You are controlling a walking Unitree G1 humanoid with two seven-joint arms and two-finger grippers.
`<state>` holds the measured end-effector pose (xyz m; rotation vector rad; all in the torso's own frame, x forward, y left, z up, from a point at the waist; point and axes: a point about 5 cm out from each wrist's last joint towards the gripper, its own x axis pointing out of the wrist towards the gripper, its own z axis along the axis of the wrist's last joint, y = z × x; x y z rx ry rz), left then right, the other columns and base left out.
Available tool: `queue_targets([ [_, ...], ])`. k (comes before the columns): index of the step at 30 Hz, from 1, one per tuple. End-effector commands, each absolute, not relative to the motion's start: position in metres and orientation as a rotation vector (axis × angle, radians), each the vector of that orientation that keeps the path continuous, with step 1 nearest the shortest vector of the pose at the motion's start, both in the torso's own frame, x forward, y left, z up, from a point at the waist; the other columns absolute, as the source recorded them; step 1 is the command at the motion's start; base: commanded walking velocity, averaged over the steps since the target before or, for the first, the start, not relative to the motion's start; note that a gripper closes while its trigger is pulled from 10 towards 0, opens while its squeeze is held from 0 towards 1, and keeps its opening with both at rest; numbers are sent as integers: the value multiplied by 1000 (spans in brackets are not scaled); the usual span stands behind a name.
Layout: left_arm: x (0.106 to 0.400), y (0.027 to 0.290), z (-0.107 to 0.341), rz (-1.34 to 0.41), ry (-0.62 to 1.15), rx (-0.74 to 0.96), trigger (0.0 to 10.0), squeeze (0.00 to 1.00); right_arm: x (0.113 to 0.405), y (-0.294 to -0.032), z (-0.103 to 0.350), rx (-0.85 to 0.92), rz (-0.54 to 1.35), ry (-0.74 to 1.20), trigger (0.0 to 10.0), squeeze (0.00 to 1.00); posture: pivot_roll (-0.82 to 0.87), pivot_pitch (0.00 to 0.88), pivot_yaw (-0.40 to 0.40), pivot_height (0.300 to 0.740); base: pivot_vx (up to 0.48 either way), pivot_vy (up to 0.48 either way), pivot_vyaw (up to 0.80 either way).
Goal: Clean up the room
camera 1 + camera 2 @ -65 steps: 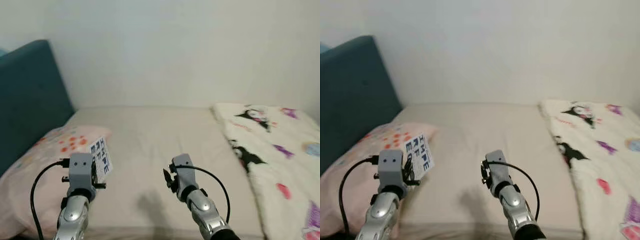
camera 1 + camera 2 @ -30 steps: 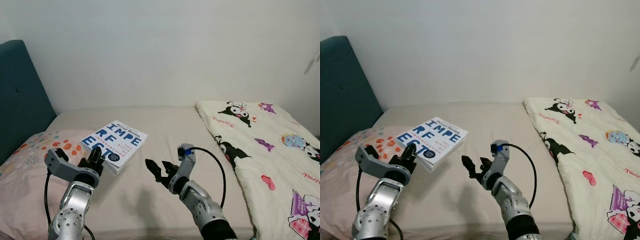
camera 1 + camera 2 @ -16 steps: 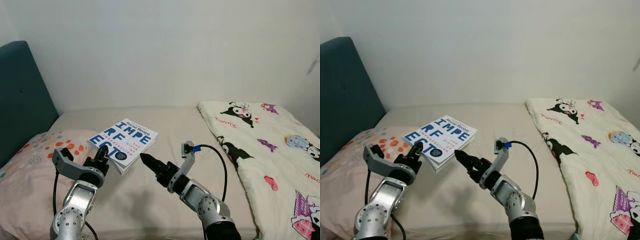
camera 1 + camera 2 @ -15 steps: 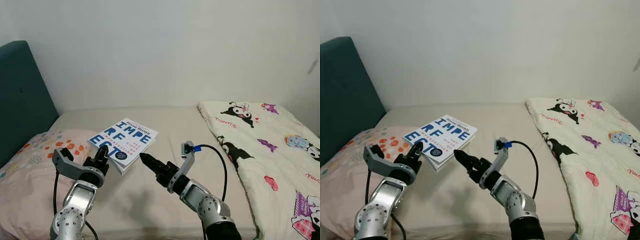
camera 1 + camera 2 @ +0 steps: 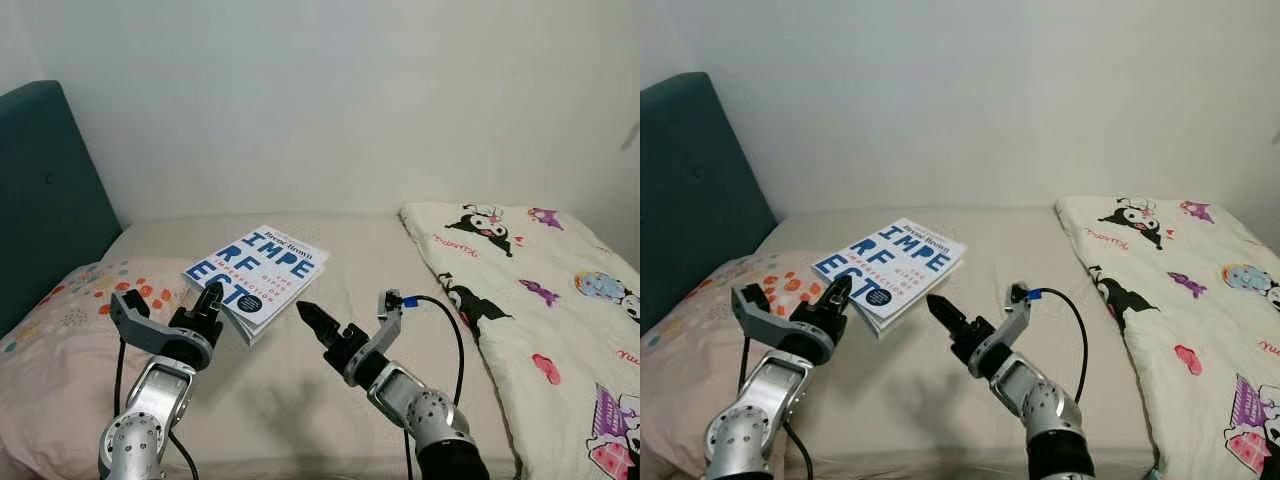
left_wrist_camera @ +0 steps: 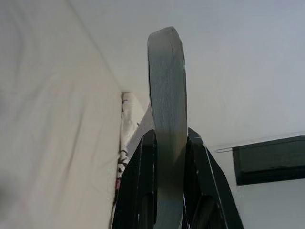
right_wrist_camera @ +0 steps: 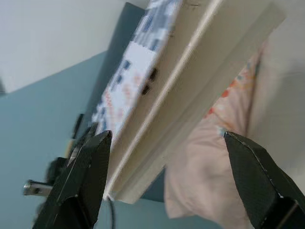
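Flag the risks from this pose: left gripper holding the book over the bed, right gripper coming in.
1. The left gripper pinches the book at one corner only, so most of it hangs unsupported; it may sag, twist or slip out.
2. The right gripper is open with the book's page edges still beyond its fingertips; closing in could crumple pages or knock the book loose.
3. If dropped, the book would probably land on the bed or the pillow, and need picking up again.

Bare bed sheet [image 5: 340, 255] is left open between the pillow [image 5: 60, 330] and the cartoon-print blanket [image 5: 540, 300]. The left flank is closed by the teal headboard [image 5: 45, 200], the far edge by the wall [image 5: 330, 100]. A held book [image 5: 257, 275] overhangs the pillow's inner edge.
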<state>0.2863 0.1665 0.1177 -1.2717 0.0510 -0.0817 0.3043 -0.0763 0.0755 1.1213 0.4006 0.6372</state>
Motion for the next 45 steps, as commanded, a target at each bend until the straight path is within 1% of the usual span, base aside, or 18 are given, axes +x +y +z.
queue_targets([
  [1,281,141,115,-137,57,-1375,10000,0,305,-67,90,1185,719,354,10000,0,6,0,9,740,0,0,0],
  [5,281,141,114,-136,58,-1379,10000,0,303,-65,97,1228,777,331,10000,0,5,0,6,740,0,0,0],
  [9,280,141,114,-135,56,-1385,10000,0,302,-65,99,1250,790,327,10000,0,5,0,5,740,0,0,0],
  [17,279,139,115,-169,61,-1402,10000,0,309,-72,93,1273,686,339,10000,0,7,0,3,740,0,0,0],
  [23,275,137,117,-214,70,-1394,10000,0,313,-77,99,1330,684,302,10000,0,8,0,2,740,0,0,0],
  [24,275,137,117,-219,71,-1388,10000,0,314,-77,101,1331,691,298,6471,0,8,0,2,740,0,0,0],
  [25,275,137,117,-219,71,-1388,10000,0,314,-77,101,1331,691,298,6471,0,8,0,2,740,0,0,0],
  [26,275,136,117,-222,74,-1385,10000,0,314,-77,102,1331,698,295,1843,0,8,0,2,740,0,0,0],
  [27,275,136,117,-222,74,-1385,10000,0,314,-77,102,1331,698,295,1843,0,8,0,2,740,0,0,0],
  [28,275,135,116,-226,79,-1379,10000,0,314,-76,103,1335,707,291,0,0,7,0,1,740,0,0,0],
  [36,275,133,116,-239,88,-1370,10000,0,314,-76,109,1341,736,273,0,0,8,0,0,740,0,0,0],
  [37,274,132,116,-241,90,-1371,10000,0,315,-76,110,1332,741,272,10000,0,7,0,0,740,0,0,0],
  [45,273,130,117,-262,100,-1360,10000,0,314,-74,113,1318,777,271,10000,0,7,0,-1,740,0,0,0],
])
